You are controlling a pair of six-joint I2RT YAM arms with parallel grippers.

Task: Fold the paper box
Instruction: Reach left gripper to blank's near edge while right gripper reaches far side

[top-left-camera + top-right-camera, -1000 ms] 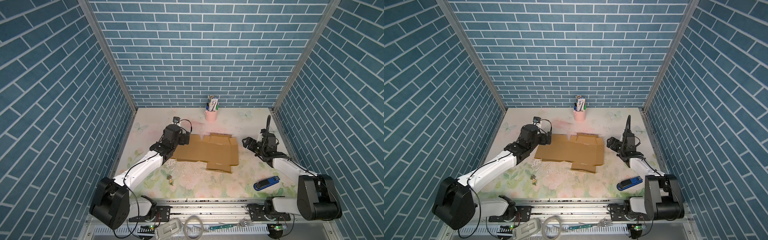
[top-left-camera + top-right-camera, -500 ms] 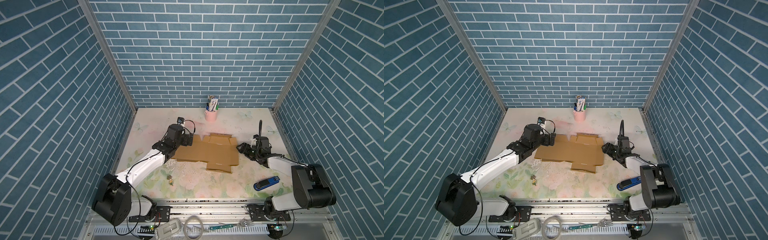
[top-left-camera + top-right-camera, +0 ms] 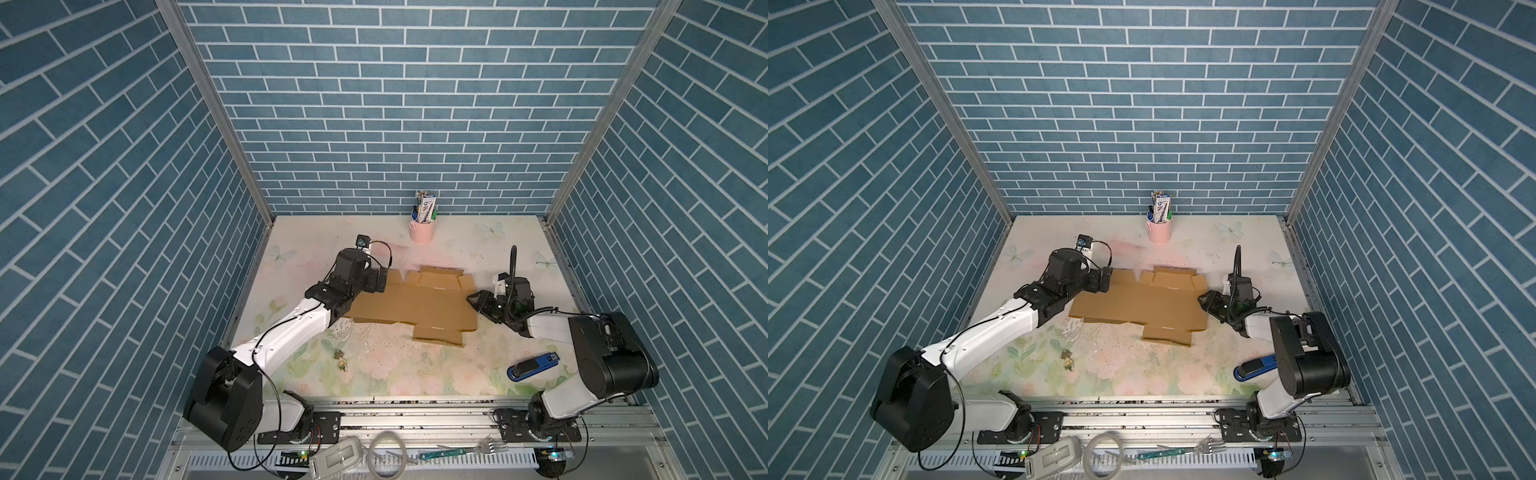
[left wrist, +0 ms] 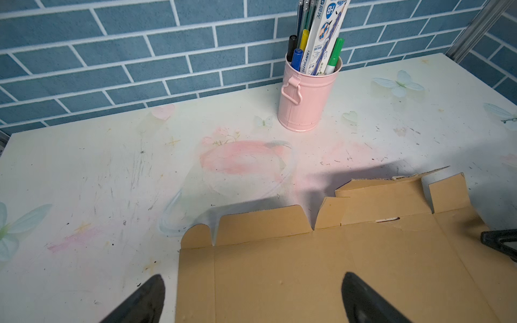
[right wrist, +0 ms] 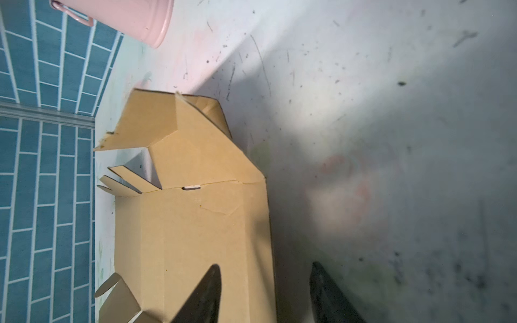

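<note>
The paper box (image 3: 415,303) (image 3: 1142,303) lies as a flat brown cardboard sheet in the middle of the table, its far flaps slightly raised. My left gripper (image 3: 380,280) (image 3: 1106,280) hovers at the sheet's far left corner. In the left wrist view it (image 4: 253,279) stands wide open, one finger over the table and one over the cardboard (image 4: 335,265). My right gripper (image 3: 473,299) (image 3: 1204,300) sits at the sheet's right edge. In the right wrist view its jaws (image 5: 265,268) straddle that edge of the cardboard (image 5: 195,223), still apart, one finger over the sheet, one beside it.
A pink pen cup (image 3: 422,230) stands at the back middle. A blue stapler (image 3: 534,365) lies front right near the right arm's base. A small figurine (image 3: 341,360) lies front left of the sheet. Brick walls close in three sides.
My right gripper has slid left to the sheet's right edge and its jaws have narrowed. My left gripper has reached farther over the sheet's far left corner, staying open.
</note>
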